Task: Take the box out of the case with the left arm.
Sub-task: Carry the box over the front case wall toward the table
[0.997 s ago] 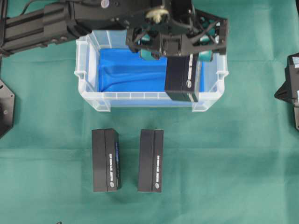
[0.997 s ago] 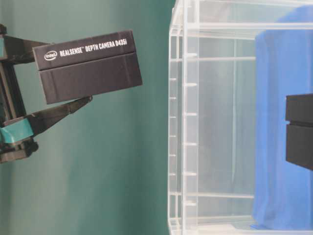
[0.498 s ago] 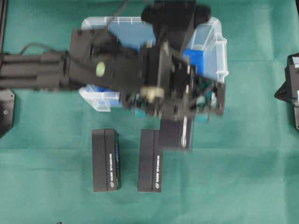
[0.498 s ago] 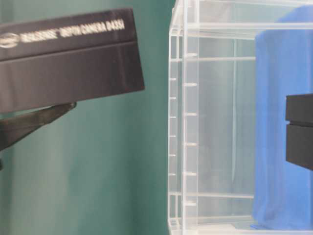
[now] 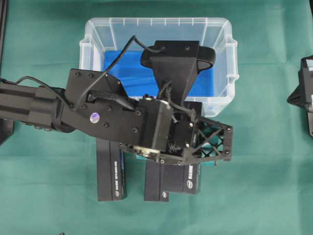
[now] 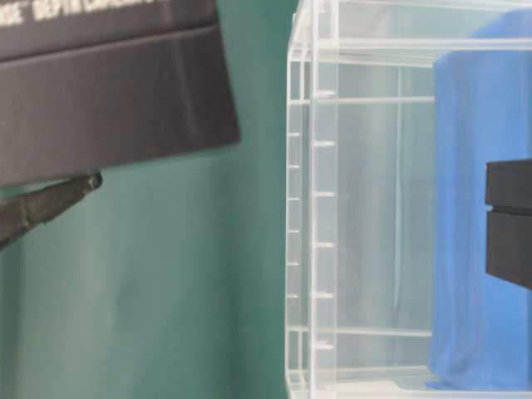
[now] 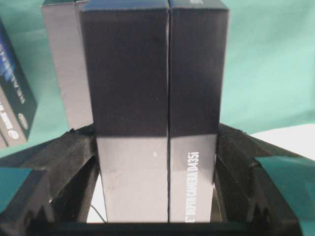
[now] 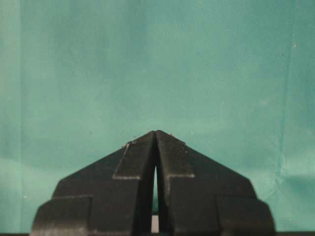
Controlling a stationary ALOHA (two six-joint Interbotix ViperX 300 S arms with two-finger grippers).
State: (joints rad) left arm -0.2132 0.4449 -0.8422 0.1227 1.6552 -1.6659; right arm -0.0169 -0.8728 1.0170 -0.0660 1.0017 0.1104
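Left gripper point(image 7: 157, 196) clamped on box point(image 7: 155, 113), carried clear of case point(image 5: 93, 39), above the green cloth right of two boxes point(image 5: 110, 171) already down. Lower slowly, keep level, set beside the row without overlap, then release. Right gripper point(image 8: 155, 142) closed, idle.

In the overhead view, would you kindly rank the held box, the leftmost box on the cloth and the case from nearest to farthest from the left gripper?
1. The held box, clamped in the left gripper.
2. The case, just above it in the view.
3. The leftmost box, off to the left on the cloth.
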